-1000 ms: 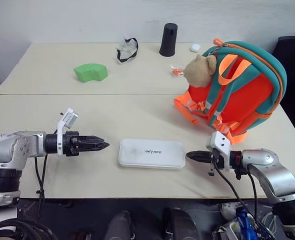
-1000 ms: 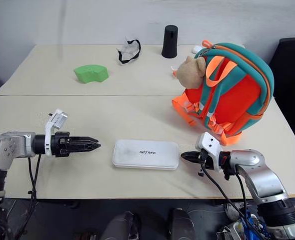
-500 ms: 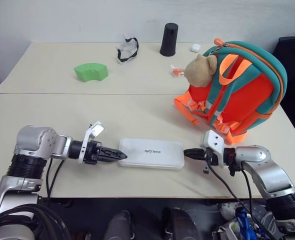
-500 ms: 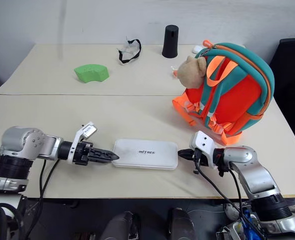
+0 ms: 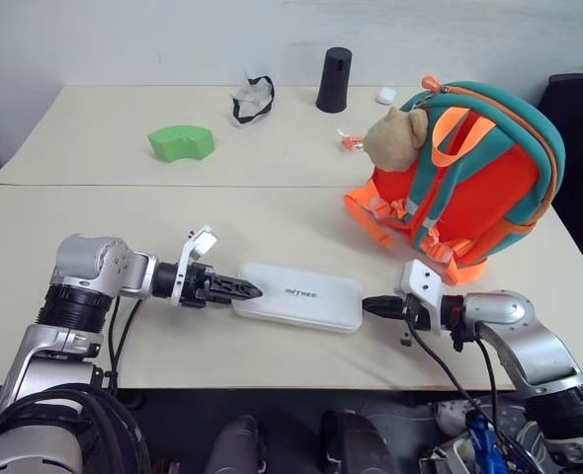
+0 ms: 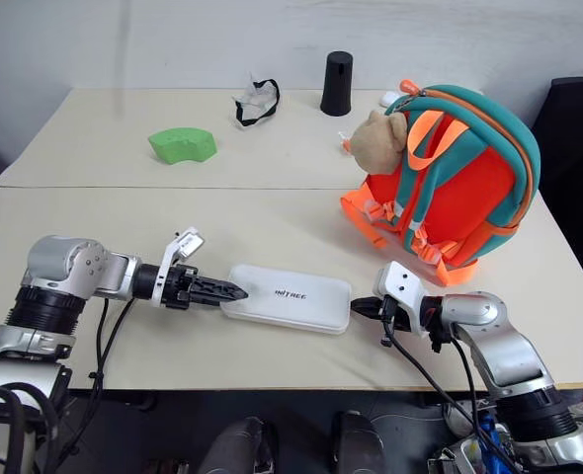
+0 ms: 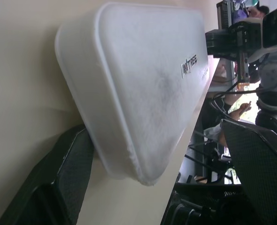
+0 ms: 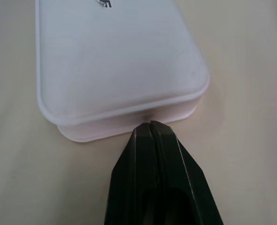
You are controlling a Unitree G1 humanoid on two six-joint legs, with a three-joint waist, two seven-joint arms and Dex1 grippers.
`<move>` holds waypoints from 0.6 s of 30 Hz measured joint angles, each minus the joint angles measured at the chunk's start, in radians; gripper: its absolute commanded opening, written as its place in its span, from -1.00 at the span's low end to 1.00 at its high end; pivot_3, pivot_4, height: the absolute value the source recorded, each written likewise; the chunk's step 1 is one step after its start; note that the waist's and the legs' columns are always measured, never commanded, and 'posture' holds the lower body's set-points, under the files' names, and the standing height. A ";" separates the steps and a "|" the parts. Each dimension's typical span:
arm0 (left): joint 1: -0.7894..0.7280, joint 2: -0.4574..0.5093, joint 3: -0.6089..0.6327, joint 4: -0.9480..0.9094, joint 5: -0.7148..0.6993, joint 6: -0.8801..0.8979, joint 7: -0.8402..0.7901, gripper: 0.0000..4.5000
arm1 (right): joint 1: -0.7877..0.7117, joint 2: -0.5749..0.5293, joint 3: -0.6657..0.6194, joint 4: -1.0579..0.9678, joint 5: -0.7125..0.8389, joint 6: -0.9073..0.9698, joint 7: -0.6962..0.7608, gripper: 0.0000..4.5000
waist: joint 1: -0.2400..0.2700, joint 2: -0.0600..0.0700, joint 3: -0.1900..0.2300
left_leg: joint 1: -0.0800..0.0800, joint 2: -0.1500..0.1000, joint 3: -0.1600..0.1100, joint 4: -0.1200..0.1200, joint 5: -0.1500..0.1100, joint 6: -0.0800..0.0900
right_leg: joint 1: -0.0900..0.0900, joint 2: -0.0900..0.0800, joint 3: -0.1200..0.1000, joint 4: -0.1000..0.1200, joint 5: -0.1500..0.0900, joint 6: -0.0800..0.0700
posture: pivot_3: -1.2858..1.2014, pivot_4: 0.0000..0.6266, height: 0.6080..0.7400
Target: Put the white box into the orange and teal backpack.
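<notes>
So here's where I'm at: the white box (image 5: 297, 302) is lying flat on the desk (image 5: 272, 232) right in front of me, and I've got an arm at each short end of it. The orange and teal backpack (image 5: 469, 178) is standing upright further back on my right, well apart from the box, plush bear (image 5: 395, 136) hanging off its front.

The left gripper (image 5: 240, 290) has its fingers spread wide, and in the left wrist view the corner of the box sits between them, one finger (image 7: 58, 183) touching its edge. The box looks a touch lifted at that end, though I wouldn't swear to it. The right gripper (image 5: 374, 305) has its fingers pressed fully together, with the tip right up against the opposite short edge, basically acting as a backstop.

My thinking for this step: keep the right tip planted so the box can't skate away, slide the left fingers further over the end before closing, and clamp top and bottom rather than just pinching the corner. That rounded edge looks slippery, so a shallow bite will probably pop off. I can't tell whether the backpack's zip is open.
</notes>
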 measured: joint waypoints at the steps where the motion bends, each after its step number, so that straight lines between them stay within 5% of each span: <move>1: -0.004 0.023 -0.016 0.003 0.010 -0.015 -0.020 0.97 | 0.002 0.000 0.000 0.000 0.000 0.000 -0.001 -1.00 | -0.003 0.000 0.000 | 0.000 0.001 0.000 0.000 0.000 0.000 | 0.000 0.000 0.000 0.000 0.000 0.000 | 0.03 -0.52 1.00; 6: -0.034 0.096 -0.071 0.067 0.059 -0.085 -0.099 0.97 | 0.003 0.001 0.000 0.003 0.000 0.000 -0.006 -1.00 | -0.001 0.000 0.000 | 0.000 0.001 0.000 0.000 0.000 -0.001 | -0.001 0.001 0.000 0.001 -0.001 -0.001 | 0.03 -0.52 1.00; 18: -0.107 -0.071 -0.087 0.157 0.128 -0.128 -0.138 0.97 | 0.005 0.013 0.000 0.001 -0.001 -0.001 -0.010 -1.00 | 0.006 0.000 0.000 | -0.001 -0.002 0.000 0.002 -0.001 0.003 | 0.000 0.001 0.000 0.001 0.000 0.000 | 0.03 -0.52 1.00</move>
